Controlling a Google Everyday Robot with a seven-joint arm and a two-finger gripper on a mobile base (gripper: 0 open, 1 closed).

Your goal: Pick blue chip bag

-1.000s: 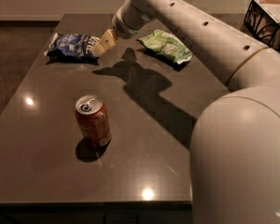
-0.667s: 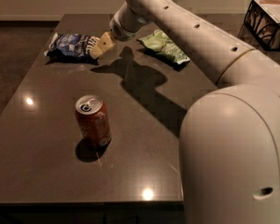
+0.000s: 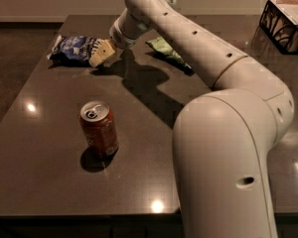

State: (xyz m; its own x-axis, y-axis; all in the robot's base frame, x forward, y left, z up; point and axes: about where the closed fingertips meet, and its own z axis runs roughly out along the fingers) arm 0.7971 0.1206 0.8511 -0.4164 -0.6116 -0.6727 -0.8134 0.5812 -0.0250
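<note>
The blue chip bag lies flat at the far left of the dark table, crinkled, with white lettering. My gripper hangs at the end of the white arm, right at the bag's right end, its tan fingers pointing down-left at the bag. The arm reaches across the table from the lower right.
A red soda can stands upright at the near left of the table. A light-green chip bag lies behind the arm, partly hidden. A black wire basket sits at the far right.
The arm has swung further left and the gripper has closed in on the blue bag's right end. The can and bags have not moved.
</note>
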